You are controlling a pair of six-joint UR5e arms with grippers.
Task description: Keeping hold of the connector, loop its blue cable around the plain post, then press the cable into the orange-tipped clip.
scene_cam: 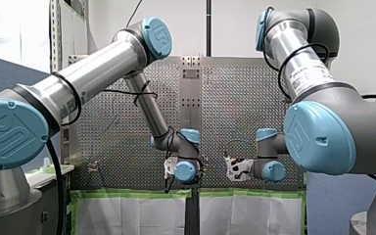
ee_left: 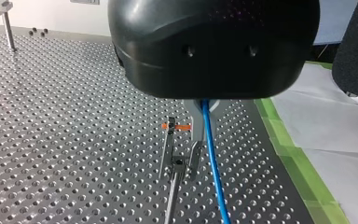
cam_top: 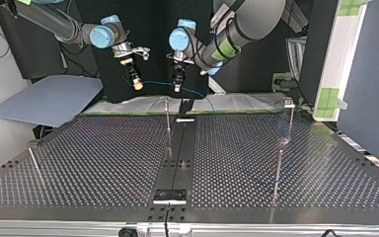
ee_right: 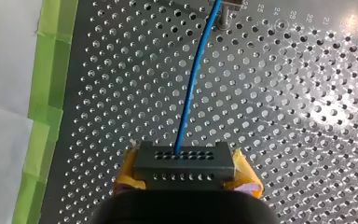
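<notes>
Perforated metal surface (cam_top: 89, 163), with a black strip (cam_top: 180, 148) down its middle in the top view and a small black plate (cam_top: 169, 196) at that strip's near end. Edged along one side with green tape (ee_left: 286, 149), white sheets (scene_cam: 132, 214) just beyond. Off the surface at the top view's left, a grey-blue board (cam_top: 44, 98), lying flat. At that view's right, a dark blue partition (cam_top: 370, 89).
</notes>
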